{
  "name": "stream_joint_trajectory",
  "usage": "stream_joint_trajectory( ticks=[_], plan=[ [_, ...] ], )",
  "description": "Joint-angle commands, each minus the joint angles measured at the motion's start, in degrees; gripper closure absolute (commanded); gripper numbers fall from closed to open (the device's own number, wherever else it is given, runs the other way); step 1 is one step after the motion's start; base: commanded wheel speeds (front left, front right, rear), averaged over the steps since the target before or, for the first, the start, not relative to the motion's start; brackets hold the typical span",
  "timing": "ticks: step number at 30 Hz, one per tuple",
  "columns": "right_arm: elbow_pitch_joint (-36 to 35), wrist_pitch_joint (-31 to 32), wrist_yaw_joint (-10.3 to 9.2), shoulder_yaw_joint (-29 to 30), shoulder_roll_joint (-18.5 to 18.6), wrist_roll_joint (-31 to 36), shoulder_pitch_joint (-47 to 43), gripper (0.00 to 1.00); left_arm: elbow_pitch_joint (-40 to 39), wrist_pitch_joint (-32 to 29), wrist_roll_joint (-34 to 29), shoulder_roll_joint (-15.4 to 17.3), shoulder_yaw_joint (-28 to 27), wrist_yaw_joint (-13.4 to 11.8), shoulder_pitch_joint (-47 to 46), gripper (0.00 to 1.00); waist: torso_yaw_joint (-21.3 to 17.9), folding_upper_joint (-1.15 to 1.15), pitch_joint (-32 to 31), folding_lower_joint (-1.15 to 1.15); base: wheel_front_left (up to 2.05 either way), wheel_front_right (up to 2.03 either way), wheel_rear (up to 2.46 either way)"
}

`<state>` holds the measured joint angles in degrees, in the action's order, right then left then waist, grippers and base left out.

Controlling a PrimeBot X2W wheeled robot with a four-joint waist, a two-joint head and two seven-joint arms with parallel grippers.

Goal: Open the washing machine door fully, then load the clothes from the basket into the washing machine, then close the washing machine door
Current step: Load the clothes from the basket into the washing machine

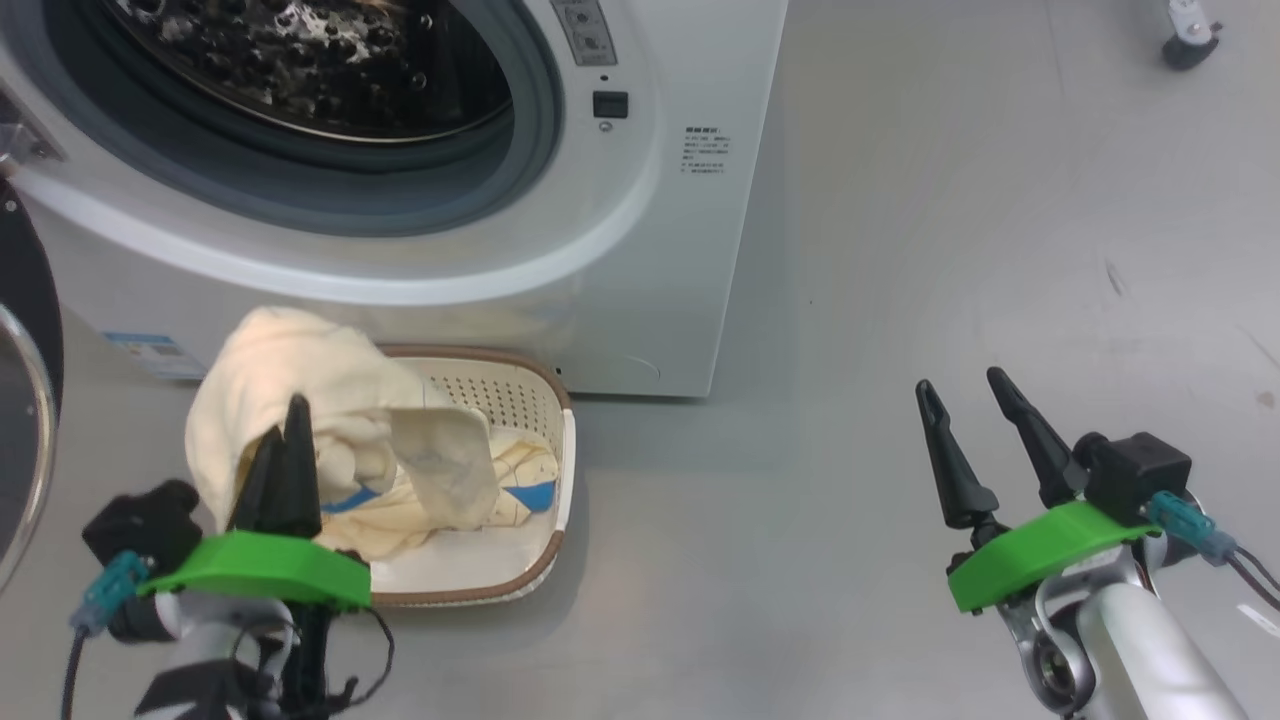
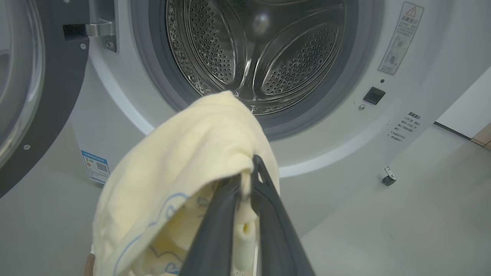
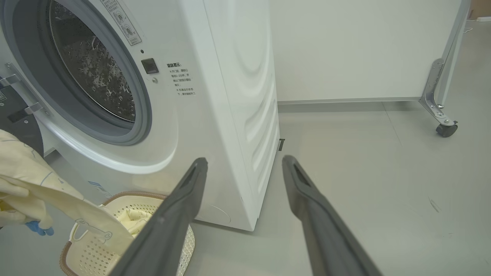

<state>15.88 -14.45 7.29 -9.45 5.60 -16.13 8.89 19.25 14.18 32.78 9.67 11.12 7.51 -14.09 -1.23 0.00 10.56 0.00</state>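
The washing machine (image 1: 640, 200) stands ahead with its steel drum (image 2: 261, 53) exposed, and the washing machine door (image 2: 34, 88) is swung open at the left. On the floor before it sits the cream basket (image 1: 530, 400) holding pale yellow clothes (image 1: 300, 380). My left gripper (image 1: 285, 430) is shut on a yellow garment (image 2: 184, 153), lifted above the basket and below the drum mouth. Part of the clothes still trails into the basket (image 3: 168, 245). My right gripper (image 1: 960, 400) hangs open and empty over bare floor at the right.
A blue label (image 2: 95, 165) sits low on the machine's front. A metal frame leg on a caster (image 3: 445, 128) stands at the far right by a white wall. Open grey floor (image 1: 950, 250) lies right of the machine.
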Motion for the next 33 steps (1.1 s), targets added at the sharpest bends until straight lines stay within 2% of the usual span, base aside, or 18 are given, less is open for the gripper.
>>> stream_joint_trajectory(
  ticks=[1, 10, 16, 24, 33],
  plan=[
    [-2.1, -0.5, 0.2, -1.0, 0.4, 0.0, 2.8, 0.0, -2.6, 0.8, -0.2, 2.0, -2.7, 0.0, -5.0, 1.0, -1.1, 0.0, 3.1, 0.0, 0.0, 0.0, 0.0],
    [-3.3, -0.5, 0.2, -0.3, -0.2, 0.7, 5.7, 0.0, -2.5, 0.8, 1.0, 6.2, -3.3, 0.0, -17.3, 1.0, -4.8, 0.0, 11.8, 0.0, 0.0, 0.0, 0.0],
    [-4.3, -0.5, 0.2, -0.6, -1.3, 0.8, 7.5, 0.0, -0.2, 0.8, 3.0, 10.5, -2.8, 0.0, -27.8, 1.0, -7.5, 0.0, 17.8, 0.0, 0.0, 0.0, 0.0],
    [-5.6, -0.5, 0.2, -0.7, -2.2, 0.6, 9.5, 0.0, 3.2, -0.4, 5.4, 18.0, -0.6, 0.0, -40.5, 1.0, -11.0, 0.0, 24.7, 0.0, 0.0, 0.0, 0.0],
    [-7.3, -0.5, 0.2, -2.4, -2.7, -2.3, 11.7, 0.0, 6.5, -6.1, 7.7, 28.5, 6.6, 0.0, -54.8, 1.0, -15.4, 0.0, 33.1, 0.0, 0.0, 0.0, 0.0]
  ],
)
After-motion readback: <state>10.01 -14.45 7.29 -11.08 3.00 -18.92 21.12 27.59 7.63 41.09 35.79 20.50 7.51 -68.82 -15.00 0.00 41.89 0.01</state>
